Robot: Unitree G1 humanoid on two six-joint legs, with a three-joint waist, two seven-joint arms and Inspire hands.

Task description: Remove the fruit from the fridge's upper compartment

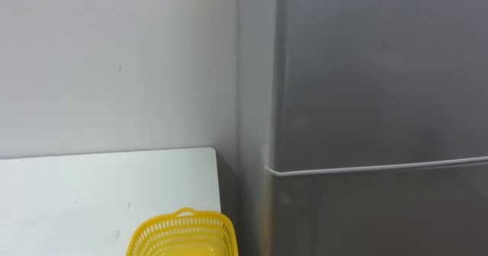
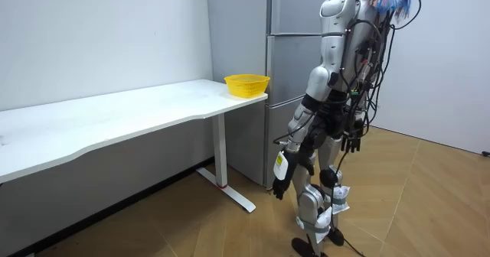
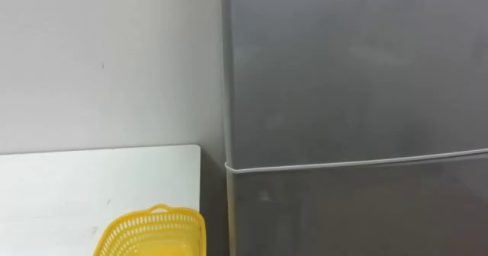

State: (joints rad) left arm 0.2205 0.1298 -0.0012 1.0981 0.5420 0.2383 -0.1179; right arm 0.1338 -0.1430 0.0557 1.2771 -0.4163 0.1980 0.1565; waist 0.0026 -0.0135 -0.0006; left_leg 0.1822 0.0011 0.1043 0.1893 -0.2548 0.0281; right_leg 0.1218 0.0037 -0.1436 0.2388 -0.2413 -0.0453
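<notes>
Grey and flat, the upper fridge door [image 1: 381, 73] stands right in front of my head camera, shut tight against the cabinet. A thin pale seam runs across beneath it, and below that is the lower door [image 1: 381, 210], shut as well. Whatever is inside the upper compartment is hidden behind its door.

To my left, the white table [image 1: 91, 187] ends just beside the fridge's side wall. A yellow basket [image 1: 183, 237] of open plastic mesh sits upright at the table's near corner by the fridge. A plain pale wall [image 1: 114, 58] rises behind the table.

From the room view I am standing upright on the wooden floor [image 2: 429, 203], close to the fridge and facing it, with the table end on my left. My left hand [image 2: 281, 183] hangs low beside my thigh, fingers loose and holding nothing. My right hand [image 2: 352, 143] hangs at my hip, fingers pointing down, relaxed and empty too.
</notes>
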